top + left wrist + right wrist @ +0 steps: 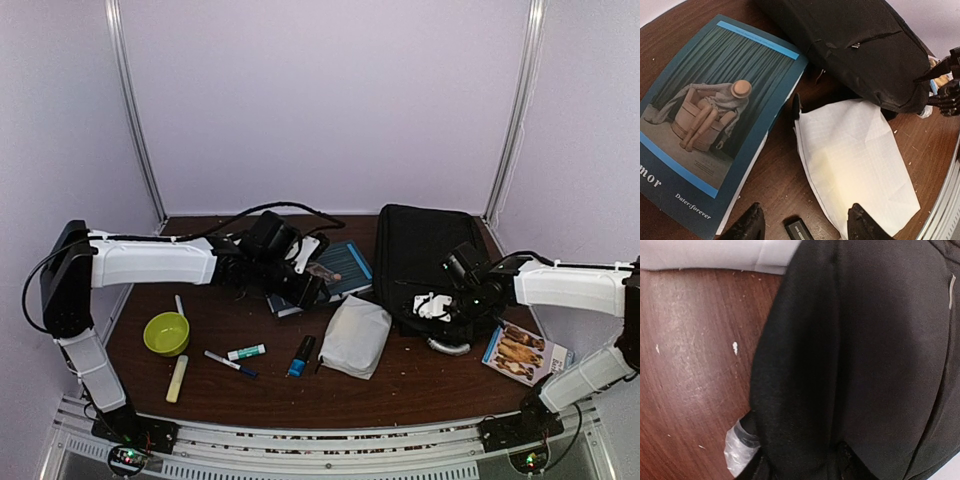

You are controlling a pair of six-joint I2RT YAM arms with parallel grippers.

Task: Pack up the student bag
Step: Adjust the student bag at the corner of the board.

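The student bag (425, 255) lies flat at the back right of the table, its grey handle (450, 347) curving out at the near edge. My right gripper (437, 305) sits on the bag's near left edge. In the right wrist view its dark fingers (755, 472) straddle a thick fold of the black bag (840, 340), but I cannot make out whether they press it. My left gripper (300, 278) hovers over the table's middle, open and empty (805, 225). One of its fingertips (862, 225) overlaps the white pouch (855, 160).
A teal-covered book (715, 120) lies left of the pouch (355, 335), with a small black item (800, 231) on the wood below my left gripper. A green bowl (167, 333), a yellow marker (177, 378), two pens (238, 358) and a blue item (300, 355) lie front left. A booklet (525, 352) lies front right.
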